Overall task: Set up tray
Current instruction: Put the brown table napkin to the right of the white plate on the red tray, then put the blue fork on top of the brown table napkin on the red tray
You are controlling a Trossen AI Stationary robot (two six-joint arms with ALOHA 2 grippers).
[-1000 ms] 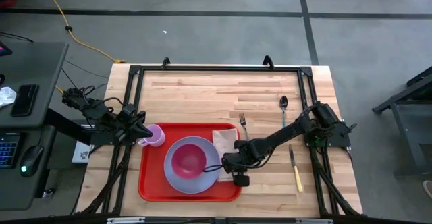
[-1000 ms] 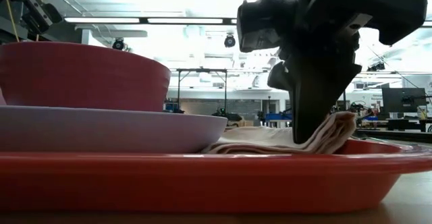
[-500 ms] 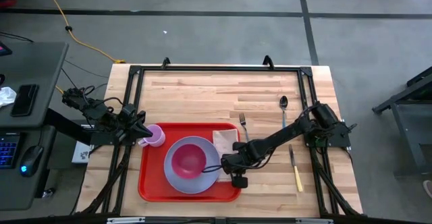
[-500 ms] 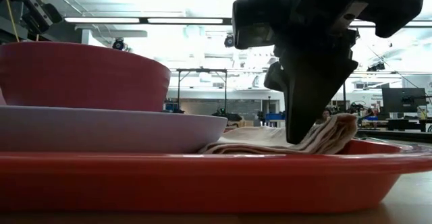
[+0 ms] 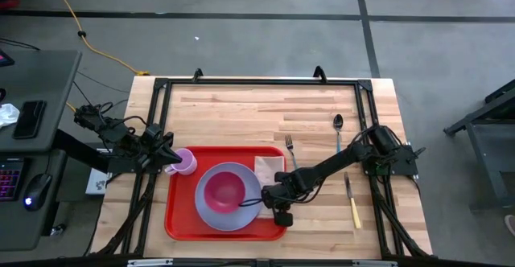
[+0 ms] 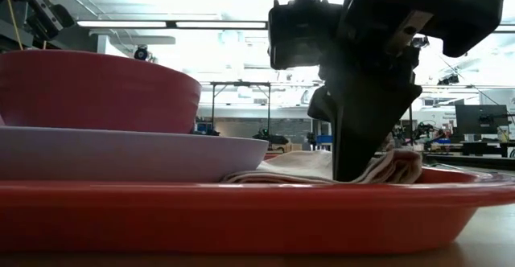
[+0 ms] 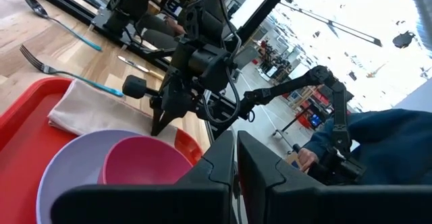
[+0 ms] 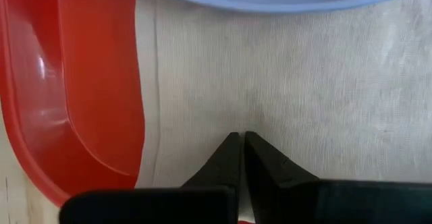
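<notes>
High view: right claw (image 5: 268,195) closed, tips pressing napkin (image 5: 268,166) on tray (image 5: 181,223).

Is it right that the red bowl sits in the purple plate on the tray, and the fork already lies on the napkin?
Not quite. The bowl does sit in the plate on the tray, but the fork lies on the bare table, beside the napkin. The high view shows it.

The tray (image 5: 179,219) is red. On it, a lavender plate (image 5: 211,212) carries a deep pink bowl (image 5: 225,191), beside a pale tan napkin (image 5: 268,166) and a lilac cup (image 5: 186,162). The counter (image 5: 257,106) is light wood; one knife (image 5: 355,211) has a yellow handle.
</notes>
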